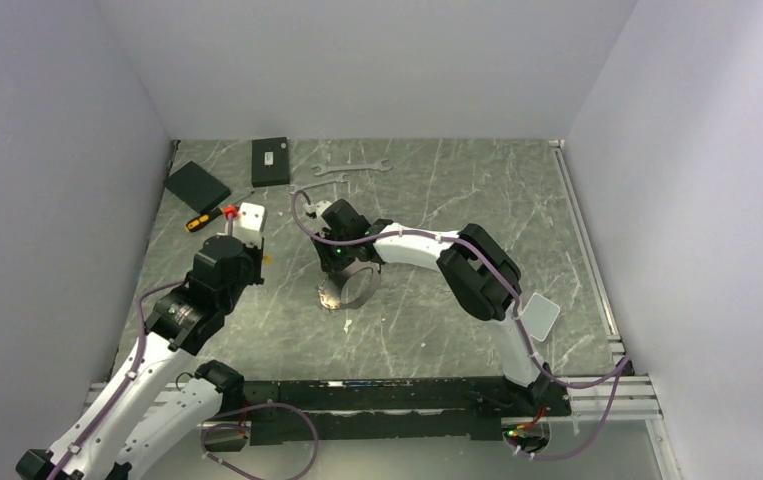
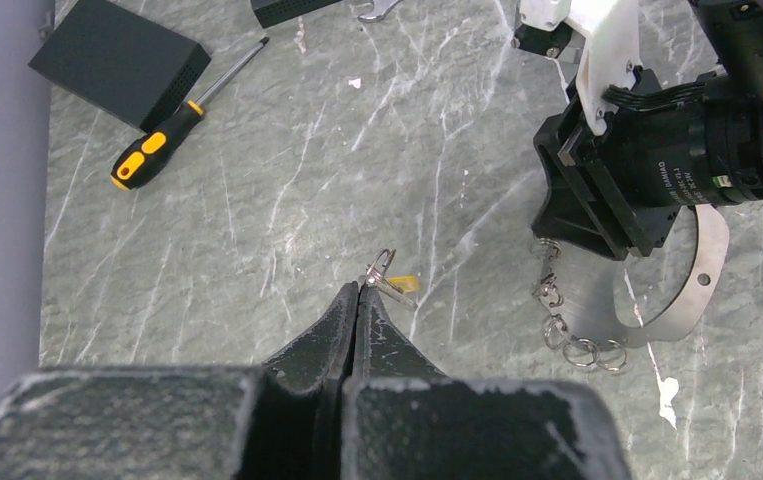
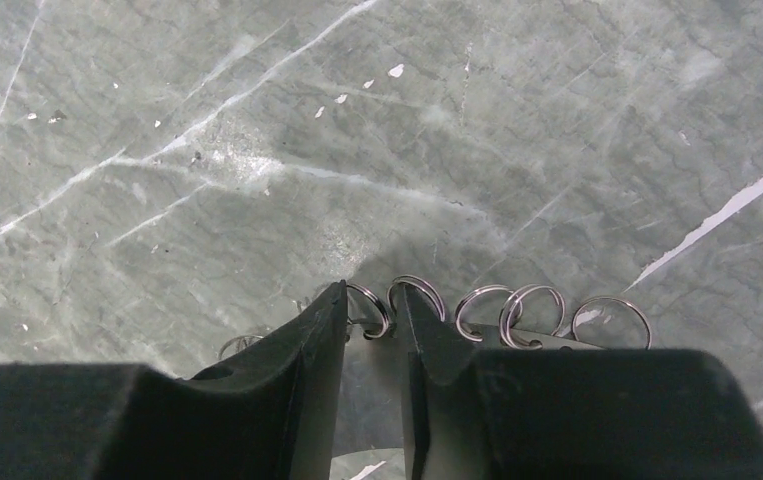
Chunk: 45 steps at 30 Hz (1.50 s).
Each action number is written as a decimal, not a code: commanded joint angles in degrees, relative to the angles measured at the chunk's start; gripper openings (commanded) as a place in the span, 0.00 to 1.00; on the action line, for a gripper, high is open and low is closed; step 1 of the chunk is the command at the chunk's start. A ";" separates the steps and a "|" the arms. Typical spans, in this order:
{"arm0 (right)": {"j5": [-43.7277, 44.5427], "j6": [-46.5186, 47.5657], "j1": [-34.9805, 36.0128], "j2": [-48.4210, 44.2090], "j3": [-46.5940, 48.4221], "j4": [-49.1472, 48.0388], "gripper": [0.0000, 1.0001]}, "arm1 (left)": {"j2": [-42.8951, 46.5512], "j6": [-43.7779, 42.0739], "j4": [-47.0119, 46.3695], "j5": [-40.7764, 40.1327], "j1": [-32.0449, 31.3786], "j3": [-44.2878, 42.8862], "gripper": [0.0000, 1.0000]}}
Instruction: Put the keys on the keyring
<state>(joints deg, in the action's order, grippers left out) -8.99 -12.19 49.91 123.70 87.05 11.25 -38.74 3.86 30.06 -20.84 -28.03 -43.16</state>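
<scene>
My left gripper (image 2: 359, 287) is shut, and the keys (image 2: 389, 283), a tiny silvery key on a small ring with a brass-yellow one, stick out from its tips well above the table. To their right is the keyring (image 2: 702, 280), a thin silvery band curved into a loop with small split rings along its rim. My right gripper (image 3: 367, 292) is on that rim, jaws a little apart with one split ring (image 3: 369, 310) and the band between them. From above, the keyring (image 1: 349, 292) sits under the right gripper (image 1: 342, 268), right of the left gripper (image 1: 254, 258).
At the back left lie a yellow-and-black screwdriver (image 1: 207, 217) and two flat black boxes (image 1: 197, 183) (image 1: 270, 160). Two silver wrenches (image 1: 352, 168) lie at the back centre. Walls close the table on three sides.
</scene>
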 commanded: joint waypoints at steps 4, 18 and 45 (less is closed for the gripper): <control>1.93 1.32 -0.16 -0.55 1.06 1.02 0.07 | -0.40 0.23 -1.70 0.04 0.43 -1.69 0.00; 1.82 3.58 -0.08 -7.32 -1.17 2.45 0.00 | -1.42 0.10 -1.94 0.65 1.00 -1.70 0.00; -2.93 5.68 0.23 -34.88 -26.94 -19.93 0.00 | 5.16 -1.30 -8.33 20.27 1.49 0.75 0.00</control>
<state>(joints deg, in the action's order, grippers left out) -11.22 -7.31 49.91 93.01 62.89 -0.78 -34.37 2.74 25.85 -5.61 -26.81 -43.07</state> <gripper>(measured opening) 0.010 0.009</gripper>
